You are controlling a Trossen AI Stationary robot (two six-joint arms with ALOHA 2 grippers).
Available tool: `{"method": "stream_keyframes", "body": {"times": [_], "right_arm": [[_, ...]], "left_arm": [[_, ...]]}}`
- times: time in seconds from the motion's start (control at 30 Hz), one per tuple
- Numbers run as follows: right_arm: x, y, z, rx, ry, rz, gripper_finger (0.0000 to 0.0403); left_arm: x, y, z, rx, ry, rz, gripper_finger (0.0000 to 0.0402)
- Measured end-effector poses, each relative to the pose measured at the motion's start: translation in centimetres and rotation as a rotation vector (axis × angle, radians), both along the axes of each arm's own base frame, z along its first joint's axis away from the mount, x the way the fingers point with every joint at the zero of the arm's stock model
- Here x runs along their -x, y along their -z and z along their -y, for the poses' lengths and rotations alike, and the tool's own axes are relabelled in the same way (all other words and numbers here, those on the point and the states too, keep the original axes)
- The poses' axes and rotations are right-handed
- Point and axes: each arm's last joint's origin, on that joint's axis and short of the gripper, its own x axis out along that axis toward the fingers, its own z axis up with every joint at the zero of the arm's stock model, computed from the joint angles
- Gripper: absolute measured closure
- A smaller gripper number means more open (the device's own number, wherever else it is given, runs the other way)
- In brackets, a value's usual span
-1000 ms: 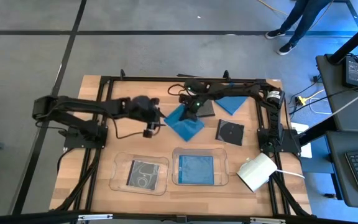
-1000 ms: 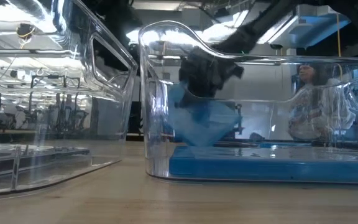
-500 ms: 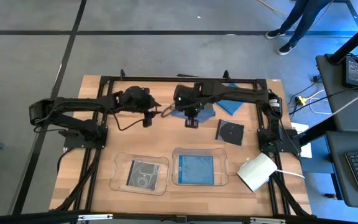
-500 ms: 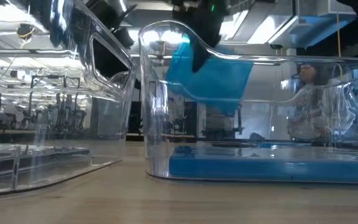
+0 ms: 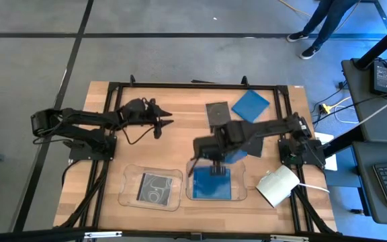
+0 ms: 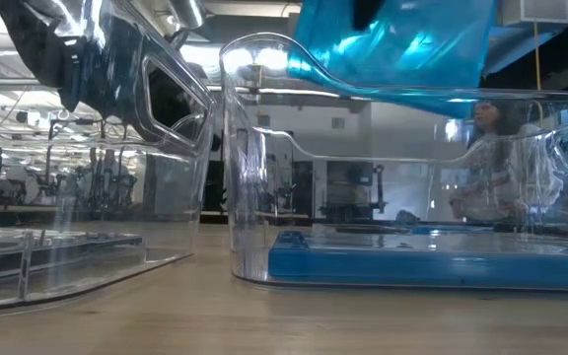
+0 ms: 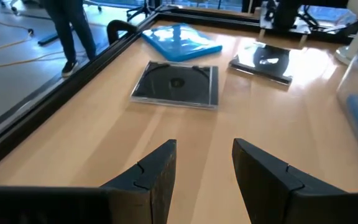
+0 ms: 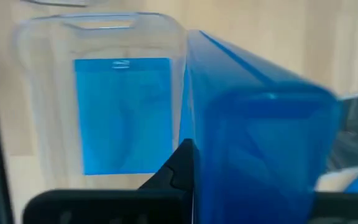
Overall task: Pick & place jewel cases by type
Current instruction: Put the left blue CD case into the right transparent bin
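Clamped on a blue jewel case (image 8: 260, 149), the right gripper (image 5: 210, 153) hangs over the near clear tray (image 5: 240, 195), where another blue case (image 5: 211, 182) lies flat. Beside it, a second tray (image 5: 127, 191) holds a dark case (image 5: 154, 187). Farther back on the tabletop (image 5: 180, 144) lie a black case (image 7: 176, 84), another dark case (image 7: 263, 60) and a blue one (image 5: 250, 105). Well apart, the left gripper (image 5: 167, 119) waits with jaws apart, empty.

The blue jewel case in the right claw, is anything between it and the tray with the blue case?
Nothing visible does. The right claw holds the blue jewel case above the clear tray, whose top is open. Only one blue case lies flat inside, leaving room to set this one on it.
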Motion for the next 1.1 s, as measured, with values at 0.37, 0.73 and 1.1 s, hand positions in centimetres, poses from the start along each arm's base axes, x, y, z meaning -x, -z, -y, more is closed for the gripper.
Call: {"method": "stream_keyframes", "body": {"times": [0.37,0.73,1.1], "right_arm": [[-0.5,4.2,-2.7,-0.04,0.001,-0.005,0.0384],[-0.6,9.7,-2.6,0.02,-0.12,-0.036,0.0384],[-0.9,11.0,-2.7,0.023,-0.149,-0.006,0.0383]], "left_arm": [[-0.2,-0.1,0.5,-0.019,0.032,0.001,0.0247],[-0.2,0.0,0.5,-0.019,0.032,0.0,0.0247],[-0.2,0.0,0.5,-0.02,0.029,-0.001,0.0247]]}}
